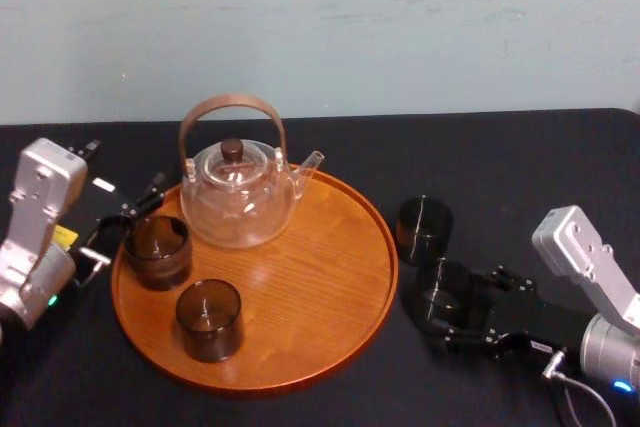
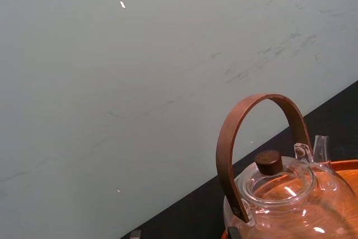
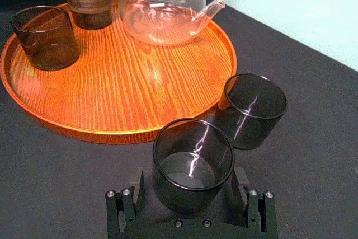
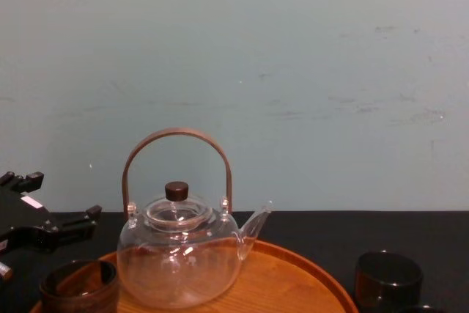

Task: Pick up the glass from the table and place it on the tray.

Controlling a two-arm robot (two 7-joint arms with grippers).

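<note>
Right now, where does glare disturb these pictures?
Head view: a pale sheen lies on the round orange-brown wooden tray near the clear glass teapot. Right wrist view: bright streaks cross the dark smoked glass at the right gripper and the second dark glass beside it. Left wrist view: small white highlights on the teapot.

Teapot (image 1: 240, 197): clear glass, round-bellied, standing upright.
Spout (image 1: 312, 161): short, clear, angled toward the robot's right.
Handle (image 1: 232, 112): brown arched band over the lid.
Lid knob (image 1: 232, 149): dark, round, centred.
Wall (image 1: 320, 27): pale blue-green, scuffed.
</note>
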